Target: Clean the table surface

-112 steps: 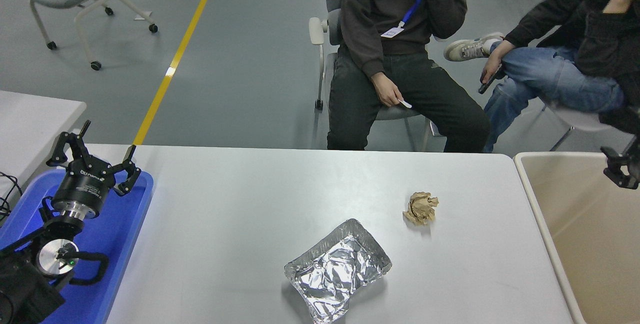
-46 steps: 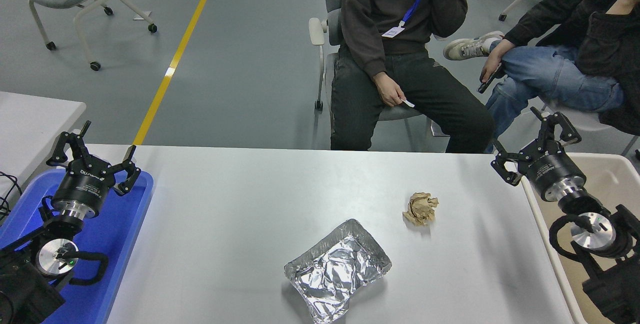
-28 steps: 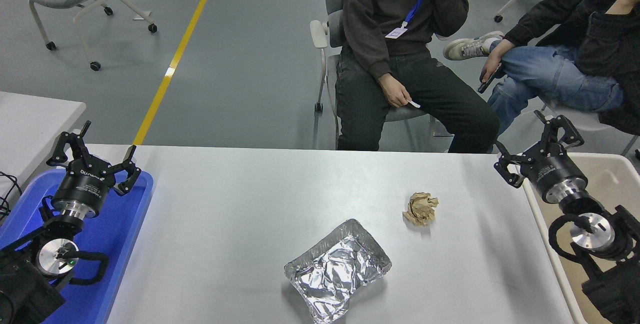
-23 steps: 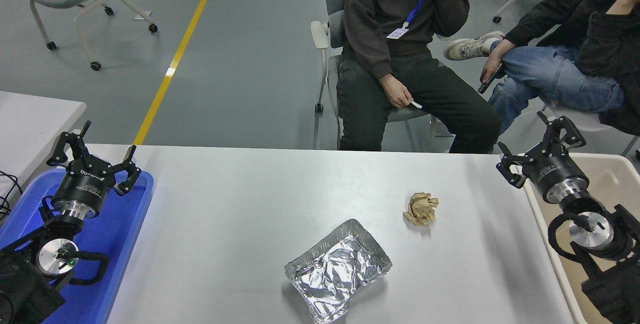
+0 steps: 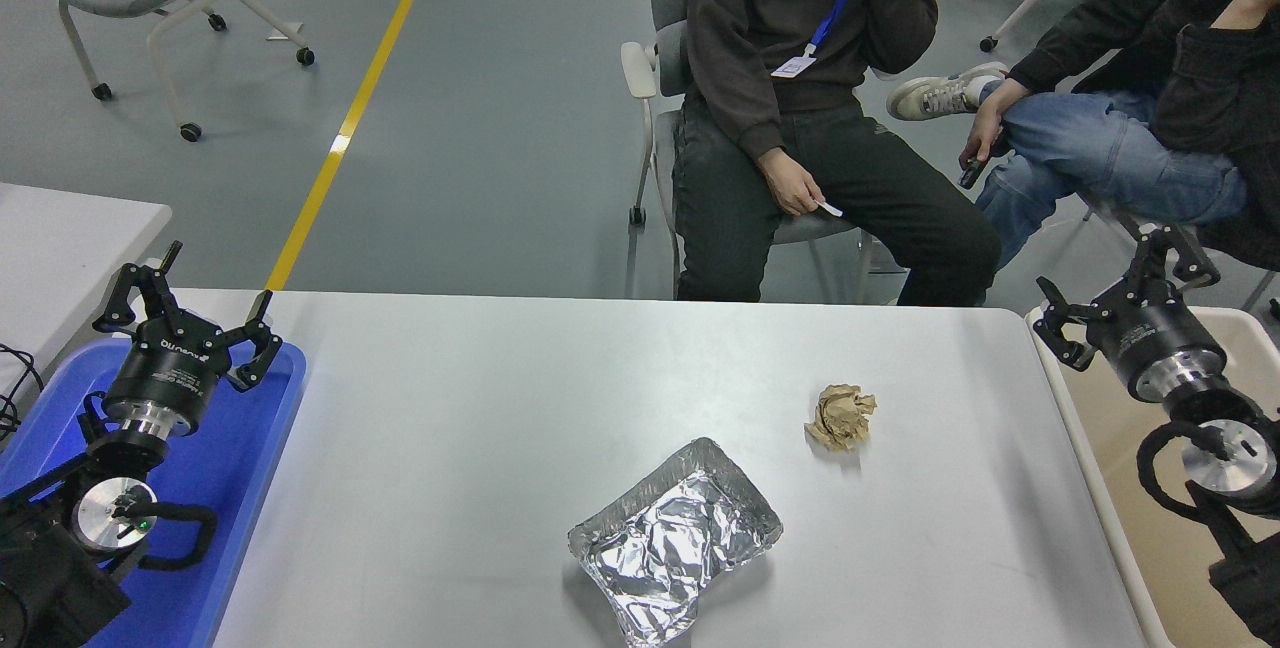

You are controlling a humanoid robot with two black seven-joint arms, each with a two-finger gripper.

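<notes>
The light grey-white table surface (image 5: 480,428) fills the lower half of the head view. On it lie a crumpled brown paper ball (image 5: 841,416) right of centre and a crushed foil tray (image 5: 676,538) near the front. My right gripper (image 5: 1120,283) hangs open and empty over the beige bin's far left corner, well to the right of the paper ball. My left gripper (image 5: 185,300) is parked open over the blue tray at the lower left.
A blue plastic tray (image 5: 240,488) sits at the table's left end. A beige plastic bin (image 5: 1150,528) stands against the right end. Two people sit on chairs beyond the far edge, one behind the middle (image 5: 800,78), one at the upper right (image 5: 1130,98).
My right arm came into view from the right, reached over the table's far right corner, then drew back to the right over the bin. The left arm, paper ball and foil tray stayed put.
</notes>
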